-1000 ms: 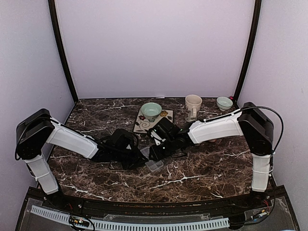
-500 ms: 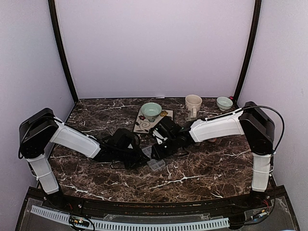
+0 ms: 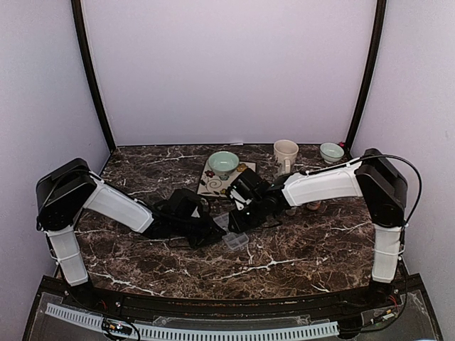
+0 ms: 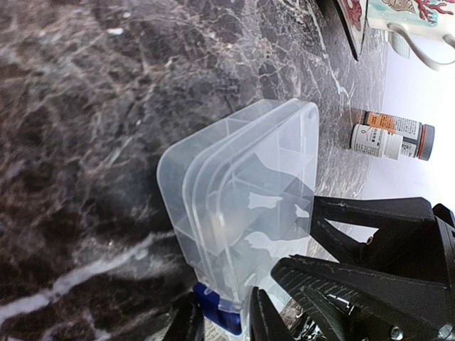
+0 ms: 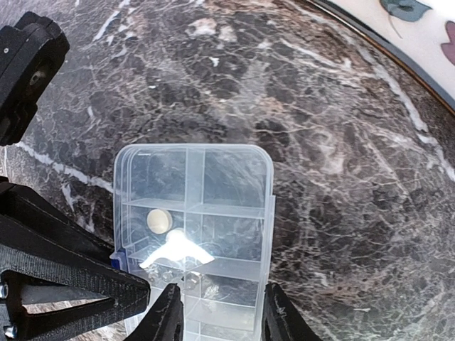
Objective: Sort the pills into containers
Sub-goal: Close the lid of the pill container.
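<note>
Clear plastic pill box (image 3: 235, 240), centre of the top view on marble table (image 3: 313, 249); one whitish pill (image 5: 159, 220) in a compartment (image 5: 136, 229). Left gripper (image 4: 223, 316) narrow, pinching its blue clasp (image 4: 212, 311). Right gripper (image 5: 222, 295) straddles its end; grip cannot be told.

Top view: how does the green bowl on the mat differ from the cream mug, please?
The green bowl is low and wide; the cream mug is taller and narrower. The bowl sits on the patterned mat; the mug stands on the marble table. The mug has a handle, the bowl none. Both stand upright.
</note>
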`<control>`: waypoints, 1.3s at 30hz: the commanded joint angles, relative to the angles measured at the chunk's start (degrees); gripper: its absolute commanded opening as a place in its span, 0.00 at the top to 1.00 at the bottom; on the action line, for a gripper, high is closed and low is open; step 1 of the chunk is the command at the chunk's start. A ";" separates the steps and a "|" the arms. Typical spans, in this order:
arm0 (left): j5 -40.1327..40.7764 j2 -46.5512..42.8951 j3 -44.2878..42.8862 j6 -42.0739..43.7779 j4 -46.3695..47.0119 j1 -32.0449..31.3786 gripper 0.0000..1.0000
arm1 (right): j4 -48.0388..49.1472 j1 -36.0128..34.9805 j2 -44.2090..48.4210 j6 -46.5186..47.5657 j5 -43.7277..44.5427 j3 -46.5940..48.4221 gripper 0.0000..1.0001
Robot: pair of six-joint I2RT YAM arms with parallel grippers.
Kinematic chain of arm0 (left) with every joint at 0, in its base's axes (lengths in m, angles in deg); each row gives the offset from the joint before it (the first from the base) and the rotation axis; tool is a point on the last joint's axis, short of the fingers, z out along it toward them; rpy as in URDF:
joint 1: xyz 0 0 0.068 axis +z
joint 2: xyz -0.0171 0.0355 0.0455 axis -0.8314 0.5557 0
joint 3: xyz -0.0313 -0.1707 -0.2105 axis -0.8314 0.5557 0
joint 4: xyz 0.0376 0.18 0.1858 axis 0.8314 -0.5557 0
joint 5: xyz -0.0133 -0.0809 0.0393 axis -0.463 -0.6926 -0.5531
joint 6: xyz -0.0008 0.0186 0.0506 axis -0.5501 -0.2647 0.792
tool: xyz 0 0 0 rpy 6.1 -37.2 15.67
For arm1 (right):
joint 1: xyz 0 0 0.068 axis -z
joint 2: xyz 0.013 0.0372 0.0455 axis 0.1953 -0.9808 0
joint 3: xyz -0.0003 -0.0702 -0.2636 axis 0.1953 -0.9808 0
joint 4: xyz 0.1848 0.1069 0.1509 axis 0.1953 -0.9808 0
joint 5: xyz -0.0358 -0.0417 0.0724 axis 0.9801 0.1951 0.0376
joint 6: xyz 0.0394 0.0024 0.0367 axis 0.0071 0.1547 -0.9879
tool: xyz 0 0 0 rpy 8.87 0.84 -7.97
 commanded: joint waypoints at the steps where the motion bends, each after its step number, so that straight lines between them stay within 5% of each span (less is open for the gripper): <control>1: -1.07 7.26 -1.33 1.37 0.71 -0.58 0.99 | -4.21 -2.63 -5.76 1.66 -6.20 -1.77 0.65; 33: -6.90 16.98 -3.06 4.07 13.49 0.60 1.00 | -4.63 -2.69 -7.65 -0.66 -7.75 -1.37 0.66; 39: -5.74 11.31 -1.84 9.99 5.49 0.77 0.78 | -3.58 -1.73 -6.92 -1.39 -7.23 -3.28 0.64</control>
